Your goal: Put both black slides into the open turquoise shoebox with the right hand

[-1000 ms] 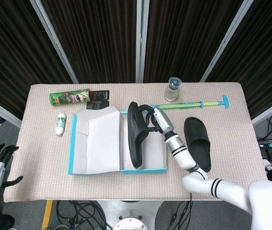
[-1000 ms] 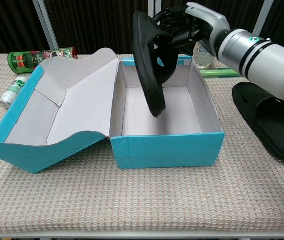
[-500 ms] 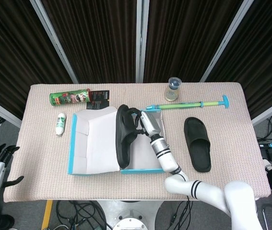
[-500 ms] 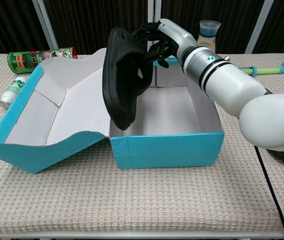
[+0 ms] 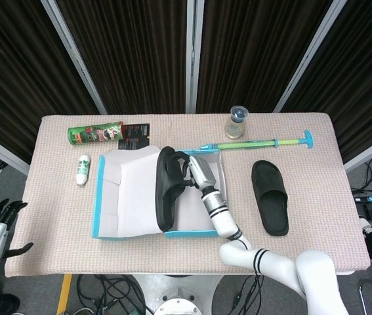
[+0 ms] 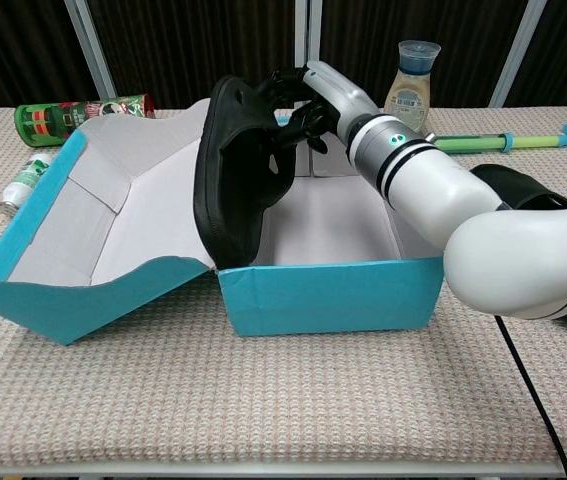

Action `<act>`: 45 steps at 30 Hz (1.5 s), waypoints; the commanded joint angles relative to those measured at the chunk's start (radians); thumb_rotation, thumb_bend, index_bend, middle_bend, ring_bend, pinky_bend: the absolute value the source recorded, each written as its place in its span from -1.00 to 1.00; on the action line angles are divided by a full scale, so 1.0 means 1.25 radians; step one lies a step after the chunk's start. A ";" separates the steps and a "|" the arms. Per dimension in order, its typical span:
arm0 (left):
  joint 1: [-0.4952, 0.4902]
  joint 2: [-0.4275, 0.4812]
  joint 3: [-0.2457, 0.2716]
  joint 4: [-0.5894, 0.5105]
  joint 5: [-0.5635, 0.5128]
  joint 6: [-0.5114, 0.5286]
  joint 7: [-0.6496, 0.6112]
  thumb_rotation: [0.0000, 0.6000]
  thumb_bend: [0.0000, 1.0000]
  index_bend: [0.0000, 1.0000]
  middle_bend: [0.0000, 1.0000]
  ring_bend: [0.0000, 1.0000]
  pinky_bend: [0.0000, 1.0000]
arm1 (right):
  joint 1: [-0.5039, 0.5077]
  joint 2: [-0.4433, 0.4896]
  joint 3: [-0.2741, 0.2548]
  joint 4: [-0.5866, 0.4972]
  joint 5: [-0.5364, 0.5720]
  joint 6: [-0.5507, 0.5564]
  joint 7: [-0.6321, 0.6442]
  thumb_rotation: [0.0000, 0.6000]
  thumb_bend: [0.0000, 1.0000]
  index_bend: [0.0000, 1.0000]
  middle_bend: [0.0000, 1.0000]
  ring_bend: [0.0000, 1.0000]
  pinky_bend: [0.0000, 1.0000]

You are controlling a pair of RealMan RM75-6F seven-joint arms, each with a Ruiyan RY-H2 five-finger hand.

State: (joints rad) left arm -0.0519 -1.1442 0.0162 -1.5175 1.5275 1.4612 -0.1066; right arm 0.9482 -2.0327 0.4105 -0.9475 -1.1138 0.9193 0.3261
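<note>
Black rubbery slide [image 6: 231, 170] on edge, right hand [image 6: 308, 95] clamped on strap, over turquoise shoebox [image 6: 328, 290]

The head view looks straight down from high up and shows the whole table [image 5: 304, 243], with dark curtains along the top of the frame. The chest view sits low and close at the table's front edge, looking across it toward the curtains. Both views show the turquoise shoebox [image 5: 130, 231] [image 6: 323, 295] near the middle.

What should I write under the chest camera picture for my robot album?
Right hand holds a black slide on edge at the left side of the open turquoise shoebox.
</note>
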 commanded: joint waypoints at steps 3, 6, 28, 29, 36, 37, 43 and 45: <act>0.000 0.001 0.001 0.002 0.001 -0.001 -0.010 1.00 -0.94 -0.67 -0.76 -0.92 -0.94 | -0.011 -0.003 -0.017 0.012 -0.019 0.002 -0.006 1.00 -0.44 -0.12 -0.11 0.21 0.72; -0.002 0.001 0.003 0.002 0.004 -0.005 -0.012 1.00 -0.94 -0.67 -0.76 -0.92 -0.94 | -0.017 -0.002 -0.025 0.018 -0.025 -0.003 -0.013 1.00 -0.44 -0.12 -0.11 0.20 0.72; -0.007 0.009 0.005 -0.007 0.008 -0.010 -0.016 1.00 -0.94 -0.67 -0.76 -0.92 -0.94 | -0.009 -0.028 -0.028 0.043 0.022 -0.045 -0.212 1.00 -0.45 -0.21 -0.13 0.08 0.67; -0.007 0.009 0.006 -0.007 0.008 -0.010 -0.017 1.00 -0.94 -0.67 -0.76 -0.92 -0.94 | -0.009 -0.027 -0.028 0.039 0.026 -0.049 -0.222 1.00 -0.46 -0.25 -0.15 0.06 0.66; -0.006 0.009 0.007 -0.007 0.007 -0.009 -0.021 1.00 -0.94 -0.67 -0.76 -0.92 -0.94 | -0.010 0.007 -0.024 -0.019 0.073 -0.103 -0.286 1.00 -0.60 -0.77 -0.55 -0.39 0.40; -0.005 0.009 0.007 -0.007 0.008 -0.008 -0.021 1.00 -0.94 -0.67 -0.76 -0.92 -0.94 | -0.011 0.013 -0.024 -0.029 0.079 -0.107 -0.291 1.00 -0.69 -0.90 -0.64 -0.50 0.30; -0.004 0.009 0.007 -0.005 0.010 -0.005 -0.024 1.00 -0.94 -0.67 -0.76 -0.92 -0.94 | -0.027 0.047 -0.021 -0.087 0.100 -0.116 -0.295 1.00 -0.87 -1.00 -0.91 -0.82 -0.08; -0.004 0.009 0.007 -0.005 0.011 -0.004 -0.024 1.00 -0.94 -0.67 -0.76 -0.92 -0.94 | -0.034 0.063 -0.020 -0.112 0.102 -0.121 -0.287 1.00 -0.88 -1.00 -0.96 -0.87 -0.15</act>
State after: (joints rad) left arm -0.0570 -1.1325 0.0251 -1.5240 1.5411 1.4566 -0.1363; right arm 0.9145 -1.9693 0.3843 -1.0683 -0.9916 0.7738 -0.0397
